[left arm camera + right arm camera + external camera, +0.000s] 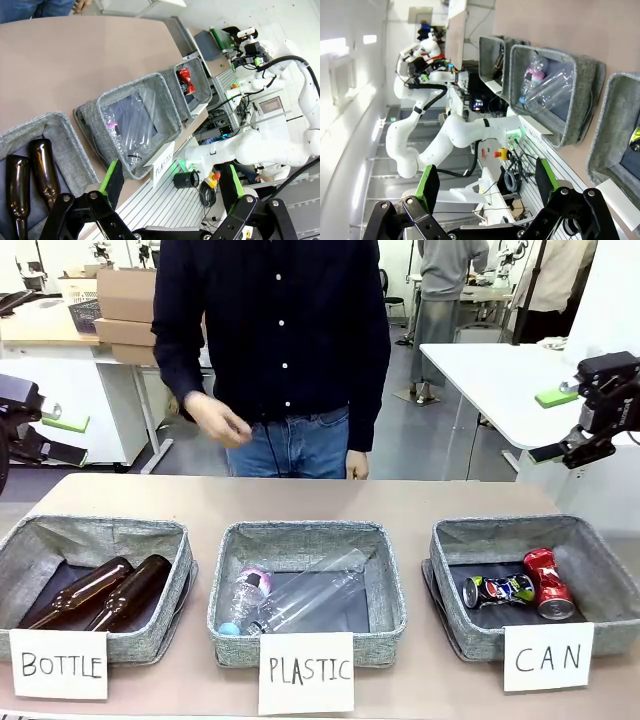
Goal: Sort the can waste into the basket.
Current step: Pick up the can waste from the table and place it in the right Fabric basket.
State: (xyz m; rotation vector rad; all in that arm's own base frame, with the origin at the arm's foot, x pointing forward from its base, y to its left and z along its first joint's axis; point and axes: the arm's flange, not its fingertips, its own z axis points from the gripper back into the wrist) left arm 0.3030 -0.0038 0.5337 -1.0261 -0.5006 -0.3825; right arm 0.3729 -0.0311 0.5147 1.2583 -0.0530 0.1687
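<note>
Resting side by side in the basket (600,570) signed "CAN", at the robot's right end of the worktop (300,500), the 2 dented cans look already sorted: the red can (547,583) lies with its long axis running toward the robot, silver end facing the camera, and the dark blue can (498,590) lies crosswise just to its left, touching or nearly so.

Above and behind that basket, the right claw (580,445) hangs raised at the picture's right edge, its green-padded fingers spread wide with nothing between them, as the right wrist view confirms. The left claw (170,182) is likewise wide and empty, held high at the far left end over the "BOTTLE" basket (40,540) with its 2 brown glass bottles (105,590).

Between them sits the "PLASTIC" basket (390,580) holding clear plastic bottles (300,598). A person in a dark shirt stands across the worktop, one hand (218,420) lifted in front of the body.

Should either can need handling, the right arm is plainly the nearer: the cans lie below and slightly toward the robot's left of its claw.
</note>
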